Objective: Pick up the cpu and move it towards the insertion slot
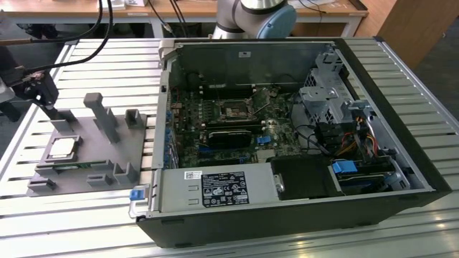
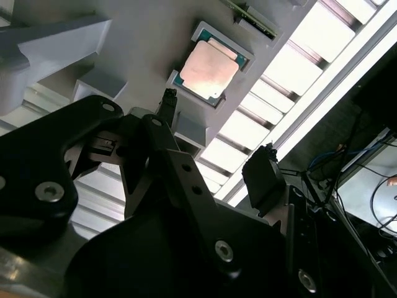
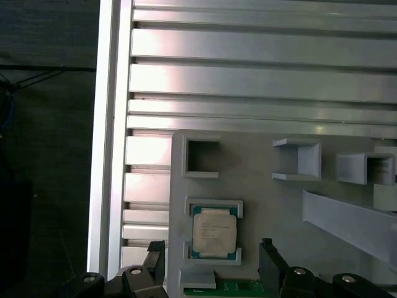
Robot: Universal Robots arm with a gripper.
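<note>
The cpu (image 3: 214, 231) sits in a recess by the fixture's (image 3: 254, 198) edge, held square. The gripper (image 3: 211, 244) hovers above, jaws apart to straddle it.

a black metal robot gripper (image 2: 217, 127) hangs over a pale grey plastic fixture (image 2: 149, 37), its two dark fingers (image 2: 263, 174) spread apart with nothing between them. just past the fingertips, the small square cpu (image 2: 208, 69), silvery top up, lies flat in a framed recess of the fixture, untouched. a narrow green memory stick (image 2: 251, 15) sits beyond it. the fixture rests on a slatted aluminium table (image 2: 298, 59); loose cables (image 2: 338, 158) lie past the table's edge.
</note>
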